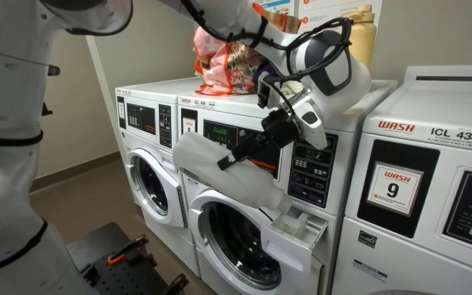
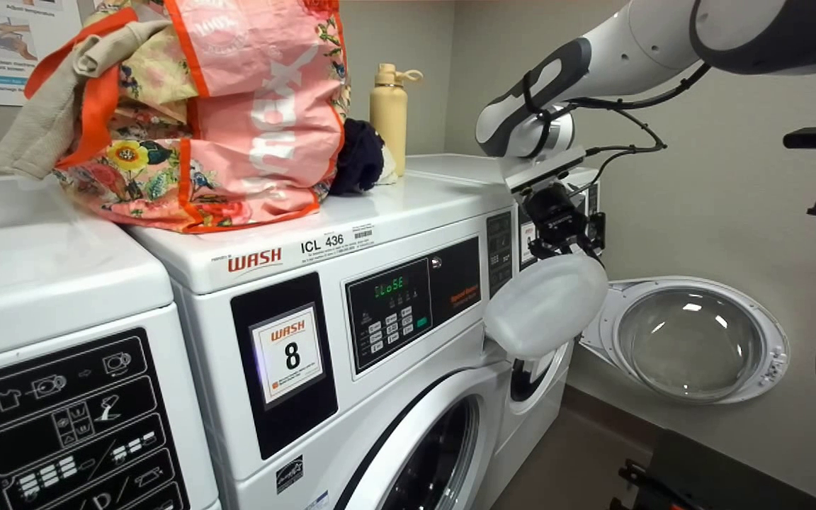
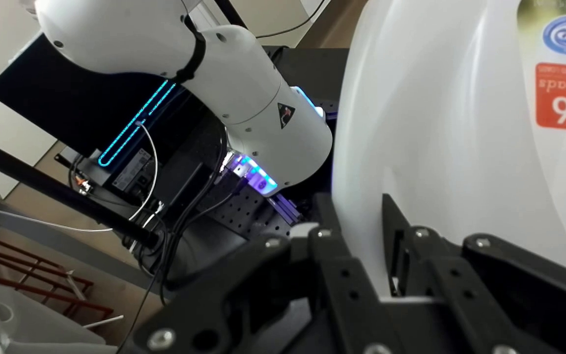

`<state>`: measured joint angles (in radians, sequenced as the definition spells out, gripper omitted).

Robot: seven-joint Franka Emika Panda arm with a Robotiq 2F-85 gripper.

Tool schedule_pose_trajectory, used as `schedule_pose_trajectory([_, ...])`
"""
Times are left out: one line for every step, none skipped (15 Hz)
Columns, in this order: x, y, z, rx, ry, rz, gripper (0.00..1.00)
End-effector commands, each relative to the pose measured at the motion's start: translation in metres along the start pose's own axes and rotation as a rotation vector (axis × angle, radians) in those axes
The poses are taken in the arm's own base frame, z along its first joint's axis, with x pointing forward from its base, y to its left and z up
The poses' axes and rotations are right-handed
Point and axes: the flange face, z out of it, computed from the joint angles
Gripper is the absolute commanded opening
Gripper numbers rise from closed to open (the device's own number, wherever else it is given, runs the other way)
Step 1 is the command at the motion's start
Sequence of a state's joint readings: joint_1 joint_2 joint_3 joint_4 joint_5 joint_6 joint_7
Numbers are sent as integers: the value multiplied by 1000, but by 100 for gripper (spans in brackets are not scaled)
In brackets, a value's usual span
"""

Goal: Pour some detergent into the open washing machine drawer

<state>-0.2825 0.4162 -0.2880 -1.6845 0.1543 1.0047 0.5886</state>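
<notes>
Whitish plastic, tipped base-high, the detergent jug slopes down to a neck just over the drawer jutting from the washer, presumably so liquid runs into the compartments; any stream is too small to tell. The gripper is pinched snugly around what looks like the handle, likely to steer that tilt. A floral bag and a yellow bottle stand on top, well apart from the neck; an outswung round door hangs beyond the jug, seemingly out of the way.
</notes>
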Motion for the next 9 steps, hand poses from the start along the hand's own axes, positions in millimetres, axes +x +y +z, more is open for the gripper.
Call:
schedule_pose_trajectory([-13,11,-12,11,-36,-33,6])
schedule_pose_trajectory([-14,11,-13,11,-34,-31,6])
schedule_pose_trajectory([-14,10,-13,11,-33,-29,6])
schedule_pose_trajectory([-15,10,-14,10,-31,-28,6])
schedule_pose_trajectory([-15,10,-15,10,-27,-26,6])
schedule_pose_trajectory([-16,10,-16,11,-23,-21,6])
schedule_pose_trajectory([-17,10,-17,13,-18,-16,6])
schedule_pose_trajectory([-18,10,-18,13,-15,-16,6])
schedule_pose_trajectory([-18,10,-18,15,-12,-11,6])
